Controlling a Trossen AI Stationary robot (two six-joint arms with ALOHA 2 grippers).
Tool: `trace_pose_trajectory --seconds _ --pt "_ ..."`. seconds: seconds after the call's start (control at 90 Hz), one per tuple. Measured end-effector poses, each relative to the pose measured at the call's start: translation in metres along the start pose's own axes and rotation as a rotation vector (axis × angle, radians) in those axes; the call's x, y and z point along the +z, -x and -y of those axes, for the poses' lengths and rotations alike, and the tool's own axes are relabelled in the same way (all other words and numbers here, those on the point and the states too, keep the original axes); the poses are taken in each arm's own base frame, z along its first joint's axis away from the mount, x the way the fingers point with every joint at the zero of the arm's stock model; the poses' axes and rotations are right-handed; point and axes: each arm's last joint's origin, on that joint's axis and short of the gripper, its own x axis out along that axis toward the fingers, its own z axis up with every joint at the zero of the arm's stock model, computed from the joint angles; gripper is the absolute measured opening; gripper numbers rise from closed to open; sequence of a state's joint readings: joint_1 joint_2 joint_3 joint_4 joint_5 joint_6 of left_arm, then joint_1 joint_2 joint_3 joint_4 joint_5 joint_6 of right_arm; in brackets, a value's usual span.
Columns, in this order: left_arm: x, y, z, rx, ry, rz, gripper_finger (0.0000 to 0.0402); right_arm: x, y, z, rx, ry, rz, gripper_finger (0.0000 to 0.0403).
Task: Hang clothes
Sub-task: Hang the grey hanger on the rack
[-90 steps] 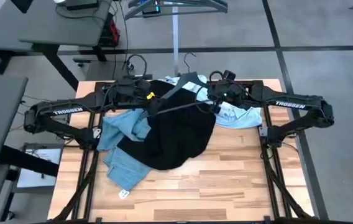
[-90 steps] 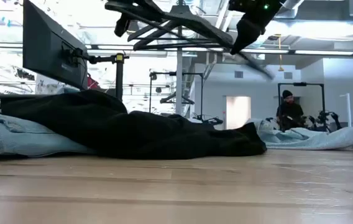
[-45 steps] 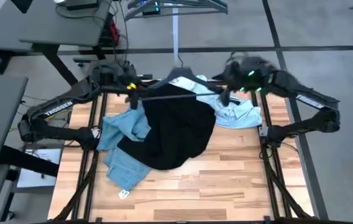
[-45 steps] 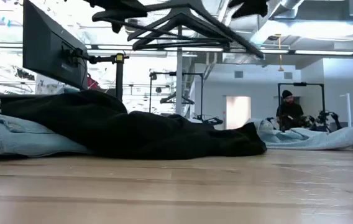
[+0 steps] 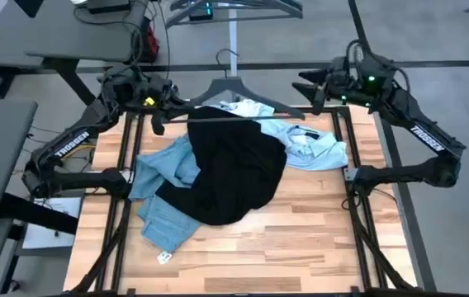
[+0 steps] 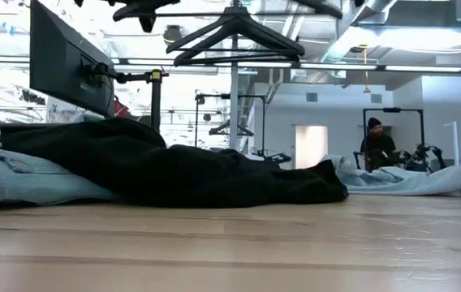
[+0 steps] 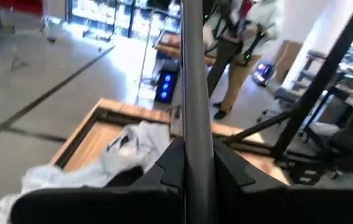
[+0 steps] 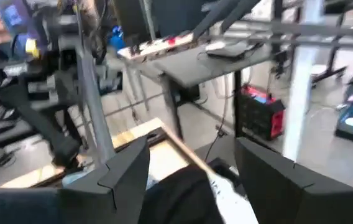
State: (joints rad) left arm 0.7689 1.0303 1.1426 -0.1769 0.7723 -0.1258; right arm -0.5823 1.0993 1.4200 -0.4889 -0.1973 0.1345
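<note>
Lying heaped at the middle of the table (image 5: 300, 239), a butcher-block top of pale wood strips with a dark frame at its sides, is the black t-shirt (image 5: 233, 169), a matte, soft mound with a rounded lower hem. Its left side overlaps the jeans (image 5: 162, 194), light blue denim crumpled into folds that run toward the table's left edge, with a small white tag at the lowest corner. At the far right of the heap the shirt (image 5: 313, 147), thin pale blue-white cloth with a collar, lies flat and partly under the t-shirt. Above the table's far edge a dark hanger (image 5: 234, 87), triangular with a thin straight bar and a hook on top, is held level between the two arms. The left gripper (image 5: 153, 106) is clenched on the hanger's left end; the left wrist view shows the bar clamped between its fingers (image 7: 164, 165). The right gripper (image 5: 315, 87) is at the hanger's right end with its fingers (image 8: 127, 168) spread wide, released. Bare wood lies open across the near half of the table and along its right side. A person (image 6: 374, 144) sits in the room behind.
</note>
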Motion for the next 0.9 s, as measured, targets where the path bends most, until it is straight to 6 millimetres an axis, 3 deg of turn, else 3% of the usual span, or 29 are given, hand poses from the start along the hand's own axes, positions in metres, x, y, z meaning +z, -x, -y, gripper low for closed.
trace_pose_trajectory --seconds 0.178,0.633,0.9 --pt "0.009 0.006 0.007 -0.007 -0.031 0.026 0.0024 -0.005 -0.013 -0.006 0.186 -0.004 -0.053 0.0219" --pt "0.01 0.006 0.006 0.022 -0.017 0.038 0.0024 -0.007 -0.015 -0.008 0.277 -0.026 -0.084 0.0214" --pt "0.01 0.006 0.006 0.02 -0.01 0.042 0.0024 -0.01 -0.023 -0.01 0.299 -0.03 -0.107 0.0125"
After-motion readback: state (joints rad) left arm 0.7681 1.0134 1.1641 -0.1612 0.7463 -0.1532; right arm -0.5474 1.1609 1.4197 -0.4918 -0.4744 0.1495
